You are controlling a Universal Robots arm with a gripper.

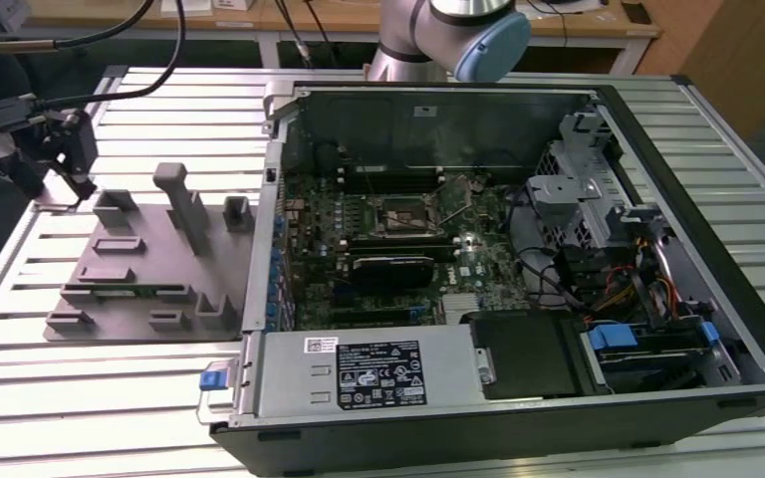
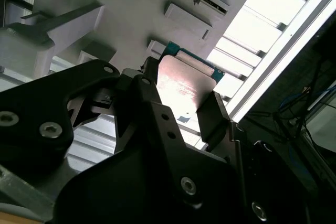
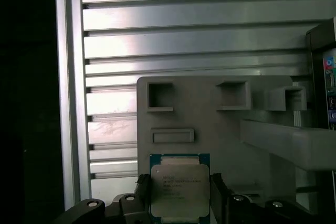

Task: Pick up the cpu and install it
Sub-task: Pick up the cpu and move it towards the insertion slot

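Silver-grey metal of the cpu (image 3: 179, 190) faces up toward both wrist cameras, its plate lying parallel to the face of the grey fixture (image 1: 143, 259). The chip is square, so it has no clear long axis. A thin strip of green board shows along the edge that points toward the fixture's pockets. The black gripper (image 1: 71, 164) pinches it: one finger (image 3: 142, 190) presses one side edge and the other presses the opposite edge. The chip is held in the air just off the fixture's far corner on the exterior view's left, well above the slatted aluminium table (image 1: 156, 110). It does not rest on the fixture.

Just beyond the chip the fixture carries shallow rectangular pockets, and its tall post (image 1: 180, 199) stands further in toward the middle. What those pockets hold is not clear.

Beside the fixture, on the exterior view's right, lies the open computer case (image 1: 741, 289). Inside it is the motherboard (image 1: 356, 199), with a square socket (image 1: 409, 212) near its centre. A labelled power supply (image 1: 370, 373) fills the case's near edge, and drive bays with blue tabs (image 1: 616, 337) sit in its corner. The case wall nearest the fixture stands between the chip and the socket. The arm (image 1: 449, 40) rises behind the case.
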